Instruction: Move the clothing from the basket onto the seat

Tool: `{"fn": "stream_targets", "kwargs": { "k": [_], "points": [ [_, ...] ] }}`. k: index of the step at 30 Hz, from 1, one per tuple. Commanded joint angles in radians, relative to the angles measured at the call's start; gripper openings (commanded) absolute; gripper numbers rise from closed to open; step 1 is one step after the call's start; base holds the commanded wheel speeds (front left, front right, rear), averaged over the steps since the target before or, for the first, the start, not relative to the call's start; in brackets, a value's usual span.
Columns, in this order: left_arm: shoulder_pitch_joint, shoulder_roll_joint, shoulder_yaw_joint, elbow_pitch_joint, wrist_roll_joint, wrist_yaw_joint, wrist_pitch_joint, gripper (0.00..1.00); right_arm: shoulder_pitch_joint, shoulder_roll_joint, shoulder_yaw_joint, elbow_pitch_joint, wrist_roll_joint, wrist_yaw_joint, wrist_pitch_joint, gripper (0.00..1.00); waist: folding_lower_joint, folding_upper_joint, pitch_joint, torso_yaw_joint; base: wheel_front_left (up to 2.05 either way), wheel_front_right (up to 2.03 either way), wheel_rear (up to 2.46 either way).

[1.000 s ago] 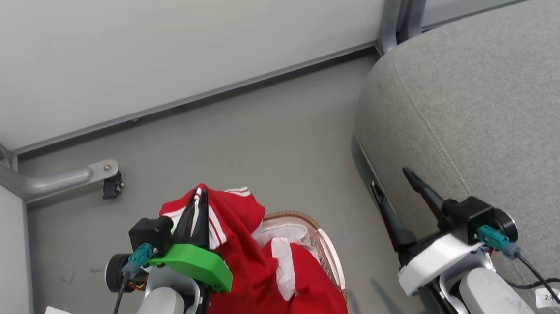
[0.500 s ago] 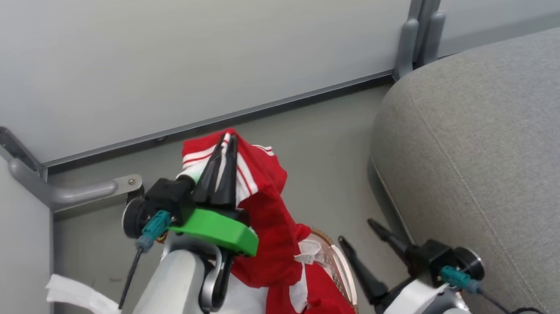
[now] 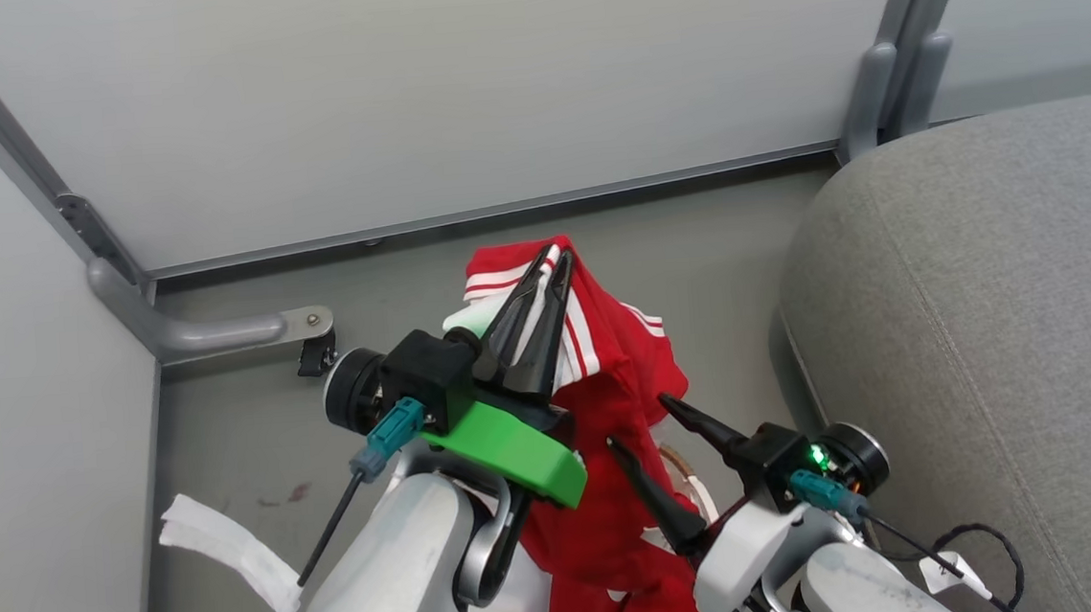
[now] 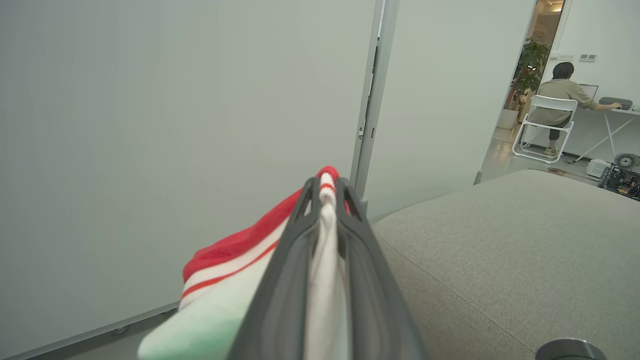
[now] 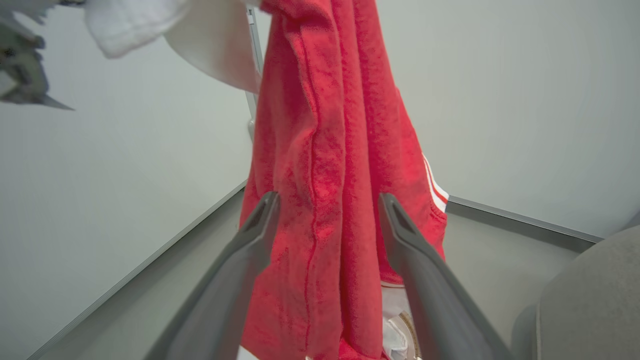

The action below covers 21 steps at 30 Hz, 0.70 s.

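My left gripper [image 3: 556,255] is shut on the striped white-and-red edge of a red garment [image 3: 620,387], which hangs down from it above the floor. The left wrist view shows that gripper [image 4: 325,179] pinching the cloth [image 4: 235,250], with the grey seat [image 4: 500,240] to the right. My right gripper [image 3: 636,420] is open, one finger on each side of the hanging garment. Its wrist view shows the red cloth [image 5: 325,125] between the spread fingers of the gripper [image 5: 328,196]. A sliver of the basket's brown rim [image 3: 675,453] peeks out below; the rest is hidden. The seat [image 3: 988,313] lies at the right.
Pale partition walls stand at the back and left, with a metal foot and caster [image 3: 316,353] on the grey floor. A white strip [image 3: 226,549] hangs from my left arm. Far off, a person [image 4: 560,95] sits at a desk.
The camera has shifted. My left gripper has raised the red garment higher, away from the basket. My right gripper has swung left from beside the seat and now straddles the hanging cloth.
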Motion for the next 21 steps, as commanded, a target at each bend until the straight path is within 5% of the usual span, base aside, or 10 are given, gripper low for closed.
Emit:
{"fn": "stream_targets", "kwargs": {
  "k": [1, 6, 7, 8, 21],
  "points": [
    [-0.025, 0.003, -0.014, -0.007, -0.012, 0.008, -0.001, 0.00, -0.027, -0.004, -0.003, 0.016, 0.002, -0.001, -0.002, 1.00, 0.0000, 0.0000, 0.011, 0.035, 0.00, 0.00, 0.00],
    [-0.046, 0.003, -0.067, -0.010, -0.039, 0.016, -0.001, 0.00, -0.076, -0.004, 0.033, 0.078, 0.063, -0.001, -0.002, 1.00, 0.0000, 0.0000, 0.017, 0.082, 0.00, 0.00, 0.00],
    [-0.049, 0.003, -0.075, -0.010, -0.047, 0.019, -0.001, 0.00, -0.082, -0.004, 0.040, 0.100, 0.082, -0.001, -0.002, 0.69, 0.0000, 0.0000, 0.016, 0.090, 0.00, 0.00, 0.00],
    [-0.050, 0.003, -0.082, -0.011, -0.056, 0.022, -0.001, 0.00, -0.088, -0.004, 0.050, 0.125, 0.095, -0.001, -0.002, 0.00, 0.0000, 0.0000, 0.015, 0.097, 0.00, 0.00, 0.00],
    [-0.017, 0.002, -0.082, 0.001, -0.070, 0.043, -0.001, 0.00, -0.051, -0.005, 0.069, 0.246, 0.164, -0.001, -0.001, 0.00, 0.0000, 0.0000, -0.008, 0.098, 0.00, 0.00, 0.00]
  ]
}}
